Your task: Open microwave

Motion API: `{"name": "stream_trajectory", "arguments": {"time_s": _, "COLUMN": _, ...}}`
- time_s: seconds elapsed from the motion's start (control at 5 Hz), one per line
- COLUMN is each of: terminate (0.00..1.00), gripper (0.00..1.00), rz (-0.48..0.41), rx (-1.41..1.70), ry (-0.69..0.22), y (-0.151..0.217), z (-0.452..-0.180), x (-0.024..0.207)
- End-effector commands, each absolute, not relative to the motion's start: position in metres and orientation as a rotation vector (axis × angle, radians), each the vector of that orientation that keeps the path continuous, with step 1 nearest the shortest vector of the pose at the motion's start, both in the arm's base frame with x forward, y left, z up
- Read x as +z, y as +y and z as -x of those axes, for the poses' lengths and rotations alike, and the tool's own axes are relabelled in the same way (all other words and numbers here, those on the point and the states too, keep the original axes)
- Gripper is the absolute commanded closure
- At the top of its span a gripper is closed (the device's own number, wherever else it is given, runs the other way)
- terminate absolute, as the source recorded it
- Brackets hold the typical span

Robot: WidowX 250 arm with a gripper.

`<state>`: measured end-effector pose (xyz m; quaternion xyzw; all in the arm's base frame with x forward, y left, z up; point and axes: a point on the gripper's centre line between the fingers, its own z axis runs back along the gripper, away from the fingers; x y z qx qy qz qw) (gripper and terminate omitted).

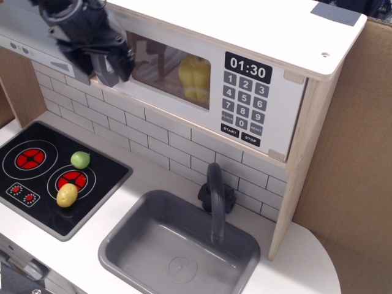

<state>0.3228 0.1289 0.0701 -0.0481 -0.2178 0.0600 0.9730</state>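
Our hand [109,64] sits at upper left, black and blurred, against left end of microwave [245,73] door — its fingers are spread, though we cannot tell whether they are closed on anything. Microwave mounted high at far side, above white tile wall; door appears shut. Through window we see yellow item [195,78]; keypad [244,104] right of it, clock reading 01:30. Below on surface — grey sink [141,245] with dark faucet [215,199], stovetop [37,165] at left carrying green piece [80,159] and yellow piece [67,195].
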Motion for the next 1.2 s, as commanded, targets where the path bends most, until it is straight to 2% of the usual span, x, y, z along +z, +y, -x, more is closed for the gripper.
{"name": "stream_trajectory", "arguments": {"time_s": 0.0, "terminate": 0.00, "gripper": 1.00, "rz": 0.091, "rx": 0.053, "ry": -0.514, "y": 0.132, "z": -0.326, "x": 0.088}}
{"name": "stream_trajectory", "arguments": {"time_s": 0.4, "terminate": 0.00, "gripper": 1.00, "rz": 0.093, "rx": 0.040, "ry": -0.510, "y": 0.130, "z": -0.318, "x": 0.093}}
{"name": "stream_trajectory", "arguments": {"time_s": 0.8, "terminate": 0.00, "gripper": 1.00, "rz": 0.104, "rx": -0.036, "ry": -0.482, "y": 0.129, "z": -0.276, "x": 0.090}}
{"name": "stream_trajectory", "arguments": {"time_s": 1.0, "terminate": 0.00, "gripper": 1.00, "rz": 0.071, "rx": -0.069, "ry": -0.468, "y": 0.125, "z": -0.254, "x": 0.089}}
